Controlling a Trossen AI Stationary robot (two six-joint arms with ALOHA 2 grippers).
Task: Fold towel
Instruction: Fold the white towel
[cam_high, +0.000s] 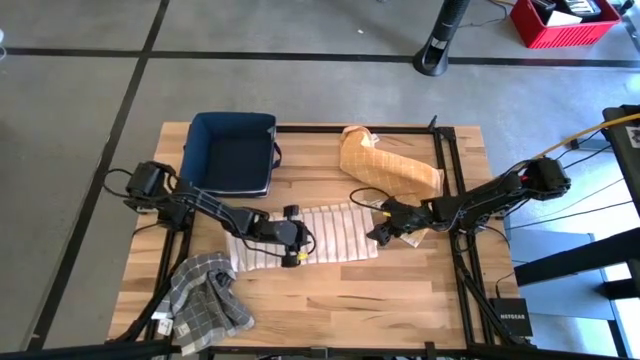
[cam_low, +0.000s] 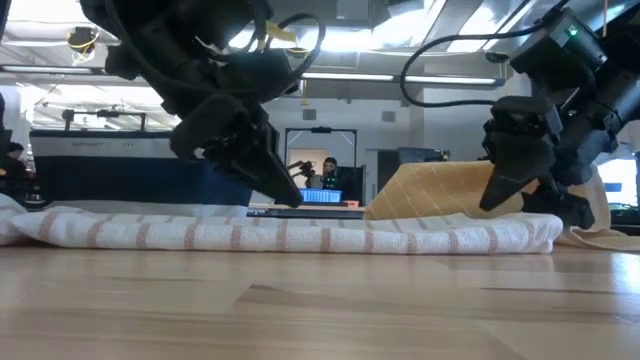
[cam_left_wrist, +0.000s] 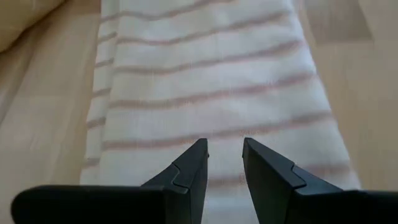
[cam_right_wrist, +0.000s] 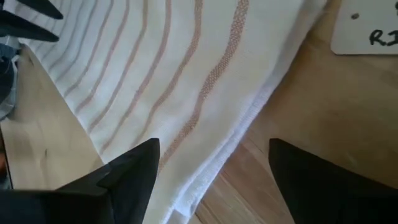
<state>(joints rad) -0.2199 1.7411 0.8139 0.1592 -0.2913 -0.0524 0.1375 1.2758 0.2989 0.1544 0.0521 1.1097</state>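
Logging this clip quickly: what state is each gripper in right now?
Left gripper: partly open, holding nothing, over the striped towel.
Right gripper: wide open, empty, at the towel's right edge.

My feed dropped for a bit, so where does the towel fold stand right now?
Done: the striped towel lies as a flat layered strip on the table, so at least one fold looks made. In hand: nothing is gripped. The left gripper hovers over the towel with a narrow gap, the right gripper stands wide open at its right edge. Left: a further fold. The tan cloth and grey checked cloth lie unfolded.
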